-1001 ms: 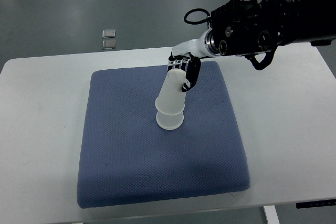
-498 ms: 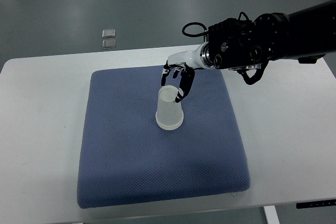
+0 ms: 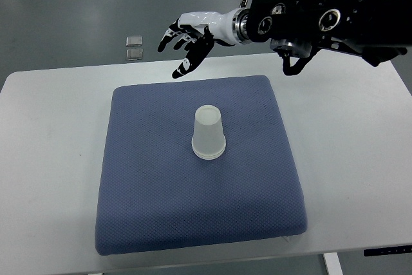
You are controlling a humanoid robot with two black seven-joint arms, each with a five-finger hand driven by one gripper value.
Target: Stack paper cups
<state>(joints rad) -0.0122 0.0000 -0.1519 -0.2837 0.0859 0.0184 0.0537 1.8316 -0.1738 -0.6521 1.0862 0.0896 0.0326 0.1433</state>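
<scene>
A stack of translucent white paper cups (image 3: 208, 133) stands upside down near the middle of the blue-grey pad (image 3: 148, 185). My right hand (image 3: 184, 43) hovers above the pad's far edge, up and to the left of the cups. Its fingers are spread and hold nothing. The black right arm (image 3: 315, 17) comes in from the upper right. The left arm is out of view.
The pad lies on a white table (image 3: 45, 159). Two small silvery squares (image 3: 134, 47) sit on the floor beyond the table's far edge. The grey floor fills the background.
My right hand let go of the upper cup, which settled straight on the lower one. The hand then rose and moved back and left with its fingers spread.
</scene>
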